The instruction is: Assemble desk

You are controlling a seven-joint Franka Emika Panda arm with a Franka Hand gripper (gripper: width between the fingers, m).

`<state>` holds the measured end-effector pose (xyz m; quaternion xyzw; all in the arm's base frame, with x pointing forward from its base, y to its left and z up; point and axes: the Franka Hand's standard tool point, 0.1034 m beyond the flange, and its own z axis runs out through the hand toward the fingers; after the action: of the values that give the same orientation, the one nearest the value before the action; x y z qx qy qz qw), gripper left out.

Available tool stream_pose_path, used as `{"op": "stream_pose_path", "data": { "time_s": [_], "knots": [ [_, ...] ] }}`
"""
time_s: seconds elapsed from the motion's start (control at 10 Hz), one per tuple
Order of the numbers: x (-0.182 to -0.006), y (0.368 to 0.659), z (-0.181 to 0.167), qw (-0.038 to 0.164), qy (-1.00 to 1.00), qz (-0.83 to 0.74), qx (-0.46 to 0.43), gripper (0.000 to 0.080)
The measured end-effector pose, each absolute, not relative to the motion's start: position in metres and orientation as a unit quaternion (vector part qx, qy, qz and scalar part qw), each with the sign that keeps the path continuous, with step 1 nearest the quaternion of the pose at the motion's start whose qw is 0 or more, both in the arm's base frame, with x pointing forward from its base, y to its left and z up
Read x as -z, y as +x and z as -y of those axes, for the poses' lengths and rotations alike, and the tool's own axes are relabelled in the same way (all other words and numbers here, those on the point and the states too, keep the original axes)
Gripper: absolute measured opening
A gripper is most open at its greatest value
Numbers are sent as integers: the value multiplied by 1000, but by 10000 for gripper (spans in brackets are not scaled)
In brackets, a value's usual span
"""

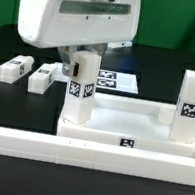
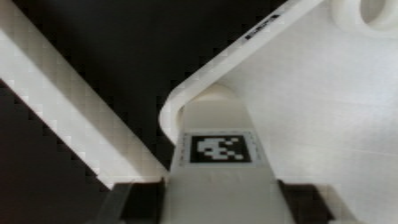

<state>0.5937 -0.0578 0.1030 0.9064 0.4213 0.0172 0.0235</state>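
1. Pincer [image 1: 84,67] stands partly closed, its pads pressed on both sides of an upright leg [image 1: 81,91]. It grips near the leg's upper end, probably so the lower end can meet a socket.
2. At the exterior view's left, a loose leg [image 1: 14,69] and a second loose leg [image 1: 42,75] lie flat, well apart from the work.
3. The held leg stands at the left corner of the tray-like top [image 1: 133,119]; whether it is seated I cannot tell.
4. At the right corner a fitted leg [image 1: 189,99] stands upright, apparently already mounted.
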Motion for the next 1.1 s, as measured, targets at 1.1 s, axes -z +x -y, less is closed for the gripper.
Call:
{"op": "stream_pose_path", "data": {
  "time_s": [1.1],
  "knots": [
    [-102,592,52,9,1000,-3,-24,291]
  ]
}}
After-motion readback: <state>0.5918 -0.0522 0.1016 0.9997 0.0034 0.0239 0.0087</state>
